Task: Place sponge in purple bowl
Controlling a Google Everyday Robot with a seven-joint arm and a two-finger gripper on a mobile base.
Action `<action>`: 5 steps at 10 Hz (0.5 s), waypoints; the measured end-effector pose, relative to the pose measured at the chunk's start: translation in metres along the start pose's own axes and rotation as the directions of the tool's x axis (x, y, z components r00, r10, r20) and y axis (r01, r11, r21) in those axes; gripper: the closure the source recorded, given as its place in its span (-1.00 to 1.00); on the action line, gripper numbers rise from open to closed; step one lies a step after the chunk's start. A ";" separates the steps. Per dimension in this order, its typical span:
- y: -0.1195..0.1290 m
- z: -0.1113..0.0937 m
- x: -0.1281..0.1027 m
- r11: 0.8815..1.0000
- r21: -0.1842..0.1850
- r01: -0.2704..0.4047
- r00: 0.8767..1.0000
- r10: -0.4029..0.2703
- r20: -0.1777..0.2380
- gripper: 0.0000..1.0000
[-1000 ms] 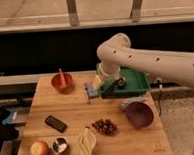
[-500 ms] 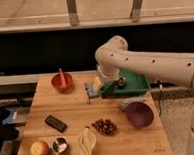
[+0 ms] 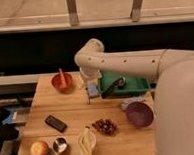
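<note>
Wooden bench (image 3: pixel 72 110), bare through the middle between black slab (image 3: pixel 56 123) and grapes (image 3: pixel 105 125). Green tray (image 3: pixel 133 83) at far edge. Purple bowl (image 3: pixel 139 114) near right edge. Gripper (image 3: pixel 93 93) just left of tray, jaws open above sponge (image 3: pixel 94 88), well apart from bowl.

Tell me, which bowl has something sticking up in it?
The orange-red bowl at the table's back edge; the purple bowl looks empty. The gripper hangs between them, by the sponge.

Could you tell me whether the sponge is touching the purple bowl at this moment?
Apart. The camera view shows the sponge below the gripper beside the green tray, with table showing between it and the purple bowl.
</note>
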 end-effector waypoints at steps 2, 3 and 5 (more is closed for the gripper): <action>0.010 0.024 -0.010 1.000 -0.006 0.001 1.000 -0.001 -0.016 -0.60; 0.012 0.026 -0.011 1.000 -0.010 -0.001 1.000 0.000 -0.019 -0.60; 0.011 0.027 -0.011 1.000 -0.013 -0.008 1.000 0.007 -0.028 -0.60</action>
